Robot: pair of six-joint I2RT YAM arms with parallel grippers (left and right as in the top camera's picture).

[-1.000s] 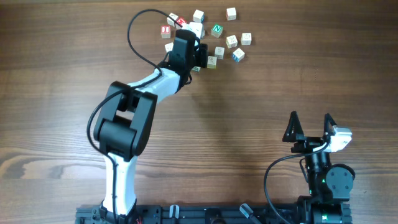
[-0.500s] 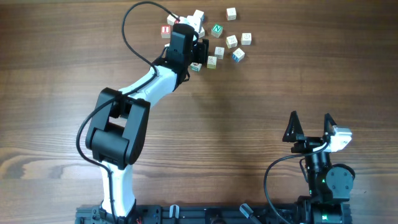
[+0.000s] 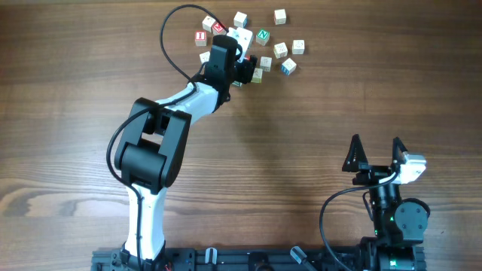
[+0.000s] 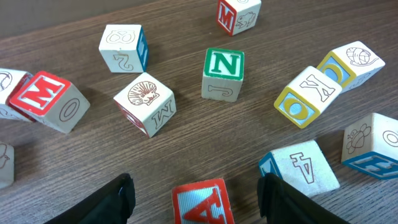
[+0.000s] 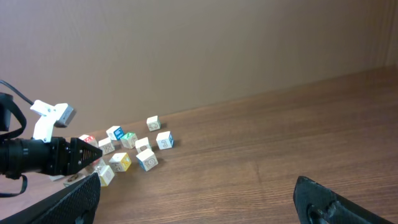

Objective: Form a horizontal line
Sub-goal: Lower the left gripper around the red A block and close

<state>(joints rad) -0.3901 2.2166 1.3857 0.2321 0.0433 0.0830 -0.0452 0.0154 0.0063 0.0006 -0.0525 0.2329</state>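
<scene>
Near edge, right side: right gripper (image 3: 376, 143) sits over bare table (image 3: 316, 105), jaws spread wide, nothing between them; further out, left arm (image 3: 188, 102) stretches diagonally to the far cluster; left gripper (image 4: 196, 186) open, fingers (image 4: 118, 199) either side of red A cube (image 4: 200, 204), gap showing on both sides, no contact; beyond that in the wrist view: shell cube (image 4: 144, 102), red M cube (image 4: 46, 99) to its left, green N cube (image 4: 224, 73) to its right, K cube (image 4: 308, 96) touching its neighbour; letter cubes (image 3: 280, 50) lie scattered at the far edge, tilted every way; no straight row of three formed yet.
</scene>
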